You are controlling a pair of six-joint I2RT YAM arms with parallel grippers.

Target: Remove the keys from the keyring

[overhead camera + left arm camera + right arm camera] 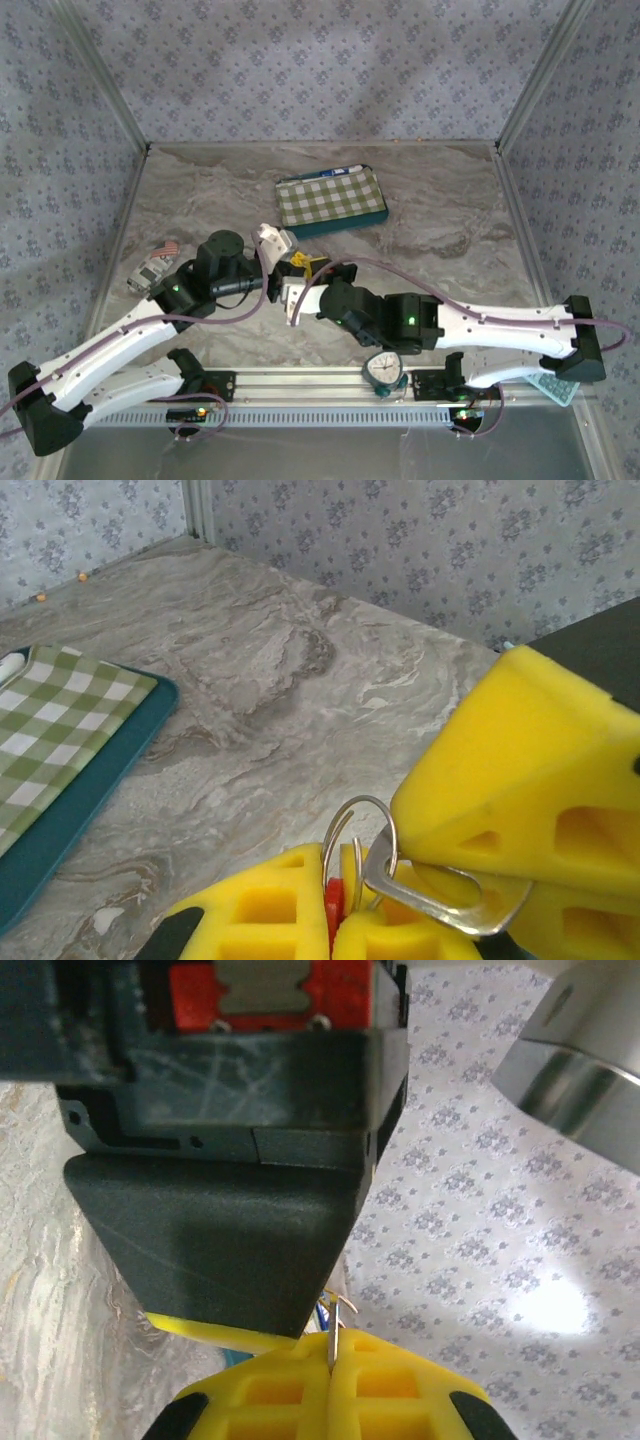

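We have both grippers closed on the key bunch, tip to tip over the marble table (440, 230).

From above, the checked pouch (332, 200) lies beyond the fingers, well apart from them. The left gripper (332, 872) has its yellow pads nearly together, pinching a red piece (333, 905), and the keyring (365, 799) rises from between them. The right gripper (333, 1352) has its pads pressed together on a thin metal edge, with the left gripper's dark body just beyond them. The left wrist view shows us what that one hides: the right fingers (520, 770) clamp flat on a silver key (398, 888), and the ring passes through its hole.
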